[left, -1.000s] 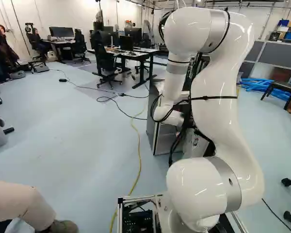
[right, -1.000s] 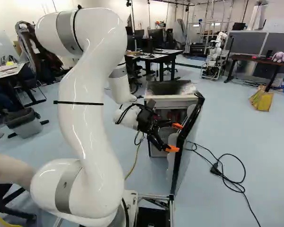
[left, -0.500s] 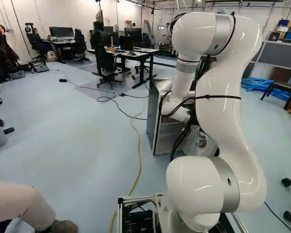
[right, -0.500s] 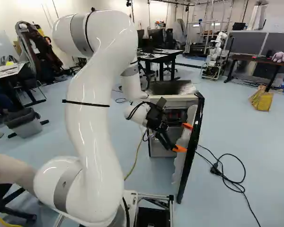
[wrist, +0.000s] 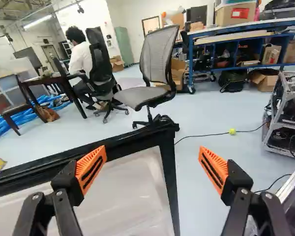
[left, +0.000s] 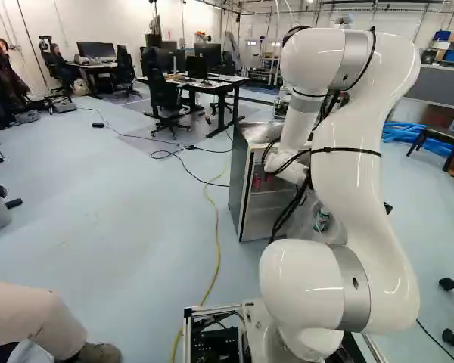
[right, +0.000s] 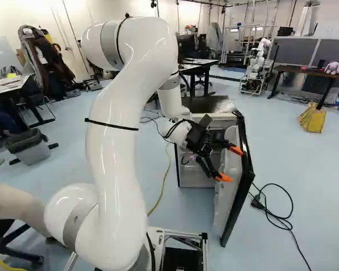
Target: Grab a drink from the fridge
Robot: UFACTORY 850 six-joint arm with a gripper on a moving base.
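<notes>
The fridge door (right: 229, 195) had swung wider since the earlier frames, and the arm (right: 110, 147) had shifted towards the right of the right base view, taking the gripper (right: 230, 164) along; the base had stayed put. The two fingers stood wide apart with nothing gripped. In the wrist view the door's dark upper corner came between them, one finger in front of the door and the other in front of bare floor. Whether either touched the door could not be told. The fridge (right: 195, 178) stood farther ahead of the base than the gripper, off to its left. Something small and red (left: 257, 181) showed inside it, away from the fingers, too small to name as a drink. A green-and-white thing (left: 321, 219), shaped like a bottle, showed against the pale door lining, not between the fingers. Well beyond the gripper stood an office chair (wrist: 155, 64), and past the door from it lay a black cable (right: 279, 217).
</notes>
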